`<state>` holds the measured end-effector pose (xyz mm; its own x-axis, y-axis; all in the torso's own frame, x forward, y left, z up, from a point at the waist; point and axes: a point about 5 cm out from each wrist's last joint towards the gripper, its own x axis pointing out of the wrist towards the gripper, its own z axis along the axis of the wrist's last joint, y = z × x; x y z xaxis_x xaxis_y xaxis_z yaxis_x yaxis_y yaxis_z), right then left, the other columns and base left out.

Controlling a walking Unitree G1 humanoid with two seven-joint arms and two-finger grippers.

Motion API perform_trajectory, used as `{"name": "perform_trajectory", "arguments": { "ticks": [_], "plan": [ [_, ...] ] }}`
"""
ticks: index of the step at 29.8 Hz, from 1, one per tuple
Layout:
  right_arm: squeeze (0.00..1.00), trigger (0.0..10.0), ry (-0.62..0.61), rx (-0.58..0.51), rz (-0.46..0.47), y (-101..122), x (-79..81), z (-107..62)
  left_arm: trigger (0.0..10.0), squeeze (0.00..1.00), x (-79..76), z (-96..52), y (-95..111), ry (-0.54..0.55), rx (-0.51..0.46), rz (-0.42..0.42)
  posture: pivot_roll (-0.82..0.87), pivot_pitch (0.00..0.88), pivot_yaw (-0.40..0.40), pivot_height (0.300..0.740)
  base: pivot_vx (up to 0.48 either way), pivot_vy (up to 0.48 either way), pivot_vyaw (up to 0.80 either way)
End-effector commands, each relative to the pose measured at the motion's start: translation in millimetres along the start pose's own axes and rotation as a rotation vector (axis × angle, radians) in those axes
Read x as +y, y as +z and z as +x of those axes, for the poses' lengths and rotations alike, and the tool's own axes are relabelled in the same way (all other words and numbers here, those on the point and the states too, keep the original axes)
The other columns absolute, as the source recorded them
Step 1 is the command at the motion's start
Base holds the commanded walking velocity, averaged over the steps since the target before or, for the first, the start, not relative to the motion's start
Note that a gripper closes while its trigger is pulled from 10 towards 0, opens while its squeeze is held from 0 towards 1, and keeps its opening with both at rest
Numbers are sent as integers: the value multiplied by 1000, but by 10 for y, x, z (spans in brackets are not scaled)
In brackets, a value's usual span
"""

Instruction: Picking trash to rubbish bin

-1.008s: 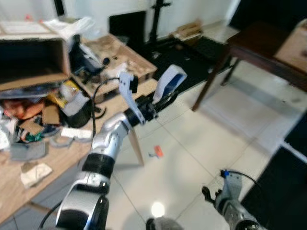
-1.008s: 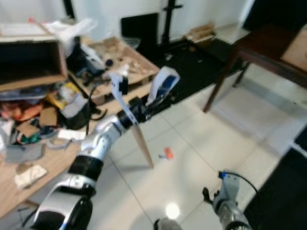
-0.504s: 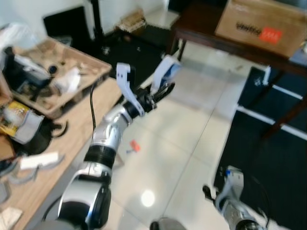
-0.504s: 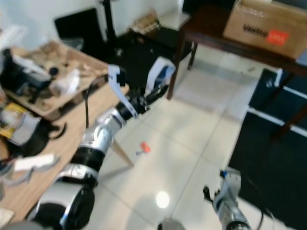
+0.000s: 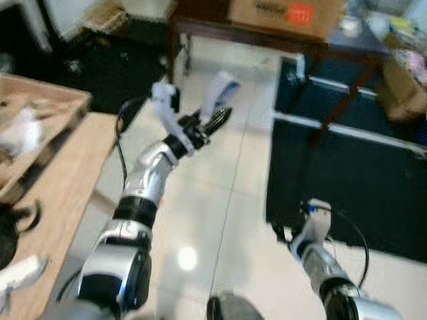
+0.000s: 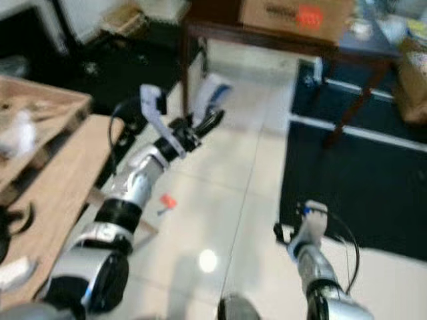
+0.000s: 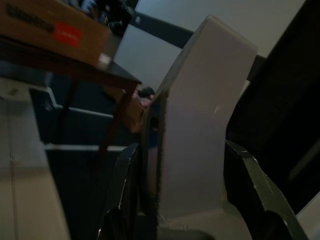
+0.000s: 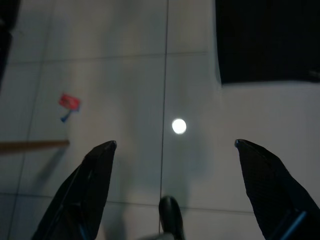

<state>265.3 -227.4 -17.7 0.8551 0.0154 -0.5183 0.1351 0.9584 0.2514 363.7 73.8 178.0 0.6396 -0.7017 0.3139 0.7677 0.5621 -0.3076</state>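
- The room has a pale tiled floor [image 5: 220, 173], a dark mat [image 5: 347, 173] on the robot's right, a dark table [image 6: 267, 33] carrying a cardboard box [image 6: 297, 12] at the far side, and a wooden bench [image 5: 47, 173] on its left.
- The left hand [image 5: 215, 119] is raised out over the floor, its two fingers pinching a pale carton [image 7: 200, 125] that stands up between them.
- From that hand outward: tiles lie below it, the bench edge to its left, the table beyond.
- The right hand [image 8: 170, 185] hangs low over the tiles, its fingers spread wide and holding nothing.
- A small red scrap [image 6: 167, 200] lies on the floor near the bench leg.
- No bin can be made out, so the carry probably has some way to go.
- Risk: the carton is held near its base and looks light, so a jolt from walking could tip or slip it out.
- Risk: the views are blurred, so the raised arm could brush the table if the robot turns close.
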Motion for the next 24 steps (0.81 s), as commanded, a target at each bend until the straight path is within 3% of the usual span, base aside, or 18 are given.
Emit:
{"name": "perform_trajectory", "arguments": {
  "ticks": [1,2,3,6,7,9,13,15,16,20,24],
  "plan": [
    [0,10000,57,-63,-35,145,19,14,10000,0,28,22,53,15,1,35,93,75,-63,740,0,0,-800],
    [0,10000,135,-99,-61,222,98,28,10000,0,66,7,68,37,5,54,91,71,-65,740,0,0,-800],
    [0,10000,135,-99,-61,222,98,28,10000,0,66,7,68,37,5,54,91,71,-65,740,0,0,-800],
    [0,10000,349,-177,-147,380,330,18,10000,0,168,-59,96,89,9,72,91,71,-65,740,0,0,-800],
    [0,10000,349,-177,-147,380,330,18,10000,0,168,-59,96,89,9,72,91,71,-65,740,0,0,-800],
    [0,10000,486,-224,-208,489,462,-50,10000,0,234,-110,122,120,11,81,81,65,-64,740,0,0,-800],
    [0,10000,597,-268,-278,614,549,-161,10000,0,285,-138,183,138,-3,89,81,65,-64,740,0,0,-462],
    [0,10000,597,-268,-278,614,549,-161,10000,0,285,-138,183,138,-3,89,81,65,-64,740,0,0,0],
    [0,10000,703,-301,-341,753,637,-316,10000,0,316,-141,250,152,-17,108,79,68,-66,740,0,0,0],
    [0,10000,815,-320,-417,873,777,-501,10000,0,335,-136,326,159,-39,127,72,73,-68,740,0,0,0],
    [0,10000,819,-338,-428,916,813,-529,10000,0,334,-131,353,157,-51,129,72,73,-68,740,0,0,0]
  ]
}}
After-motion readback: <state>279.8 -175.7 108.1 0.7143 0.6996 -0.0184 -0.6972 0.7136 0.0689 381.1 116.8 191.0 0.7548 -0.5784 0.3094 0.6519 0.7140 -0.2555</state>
